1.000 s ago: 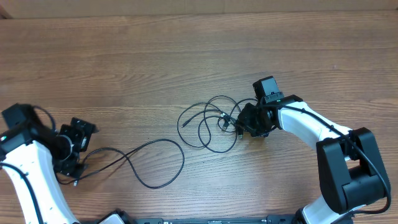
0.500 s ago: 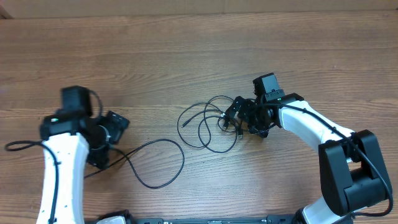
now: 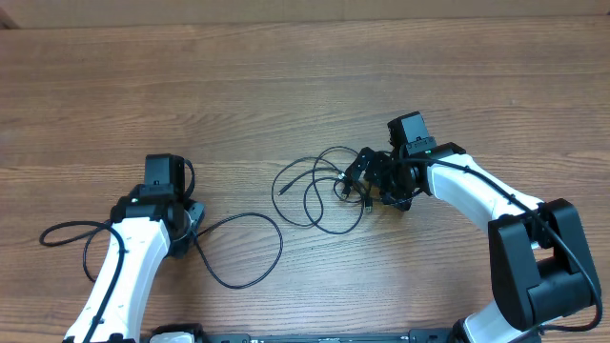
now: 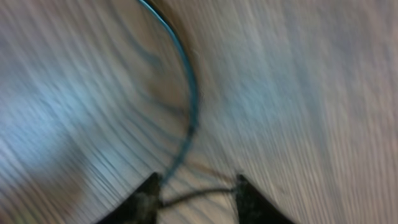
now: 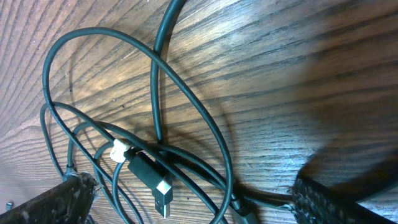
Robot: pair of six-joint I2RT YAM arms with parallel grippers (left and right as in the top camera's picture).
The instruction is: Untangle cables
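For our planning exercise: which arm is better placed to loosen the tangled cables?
Right. Its open gripper sits over the tangle, a plug between its fingers; the left gripper is at the loose loop.

Brown wood-grain table (image 3: 286, 86) fills view; lighter band along far edge; soft sheen.
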